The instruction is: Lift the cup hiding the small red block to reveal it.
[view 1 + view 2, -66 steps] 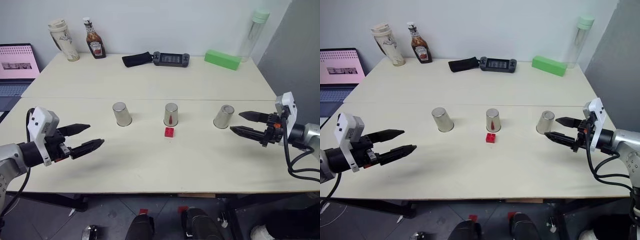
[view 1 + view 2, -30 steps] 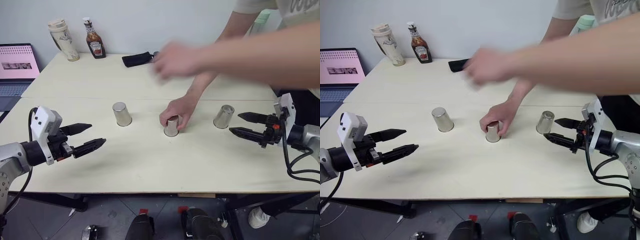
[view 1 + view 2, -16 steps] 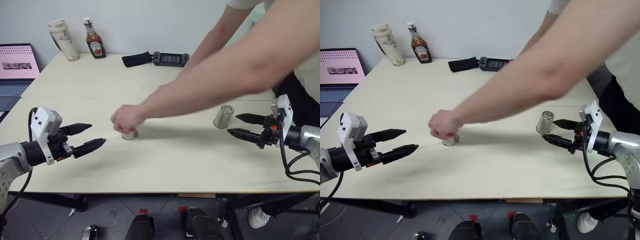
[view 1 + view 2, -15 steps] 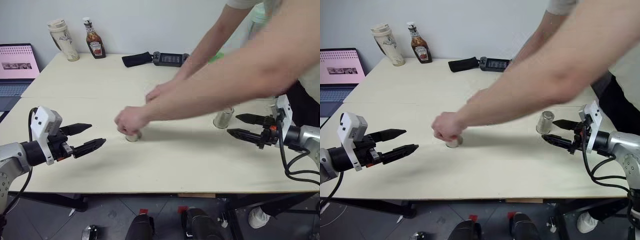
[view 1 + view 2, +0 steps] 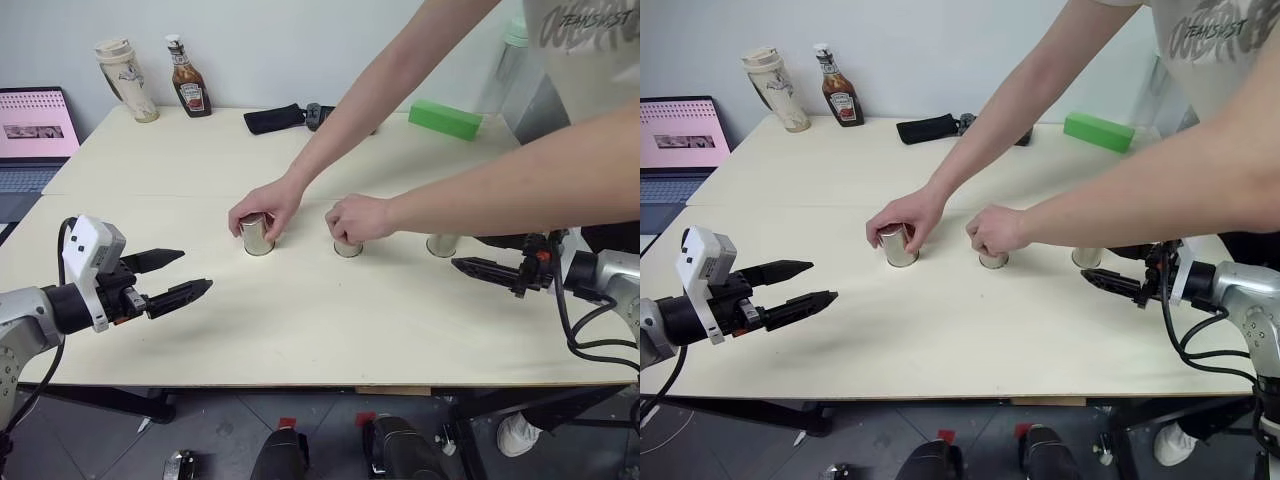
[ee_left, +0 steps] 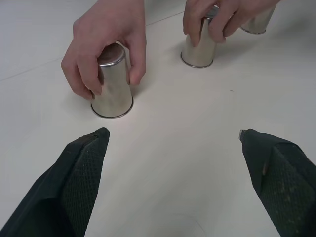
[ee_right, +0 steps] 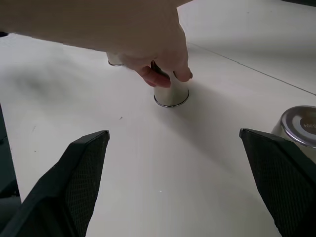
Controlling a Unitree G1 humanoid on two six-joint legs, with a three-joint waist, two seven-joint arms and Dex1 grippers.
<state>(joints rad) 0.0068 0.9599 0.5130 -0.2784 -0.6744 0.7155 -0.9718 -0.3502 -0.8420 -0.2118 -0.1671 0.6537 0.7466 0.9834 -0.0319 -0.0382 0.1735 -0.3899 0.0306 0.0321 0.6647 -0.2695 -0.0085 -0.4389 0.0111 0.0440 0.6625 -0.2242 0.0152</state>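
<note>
- Left eye view is showing a person's two hands resting on two of the three upturned silver cups: one hand [image 5: 268, 208] is clasping the left cup [image 5: 256, 236], the other hand [image 5: 358, 219] is covering the middle cup [image 5: 348, 247]. I judge they are gripping them by the sides so they can slide them about the table.
- I am seeing the third cup [image 5: 441, 244] standing alone at centre right, just beside my right gripper [image 5: 487, 256].
- I am holding my left gripper [image 5: 170, 277] released, fingers spread wide, at lower left, well apart from the cups; my right gripper is likewise spread. I judge I am hanging back while the hands are working.
- I am not seeing the small red block; presumably it is sitting under one cup, and I cannot tell which.
- I am looking at a pale wooden table [image 5: 300, 330] against a plain wall, carrying a ketchup bottle [image 5: 187, 80], a beige travel mug [image 5: 124, 78] and a green box [image 5: 445, 118] along the top, with a laptop [image 5: 32, 135] at far left.
</note>
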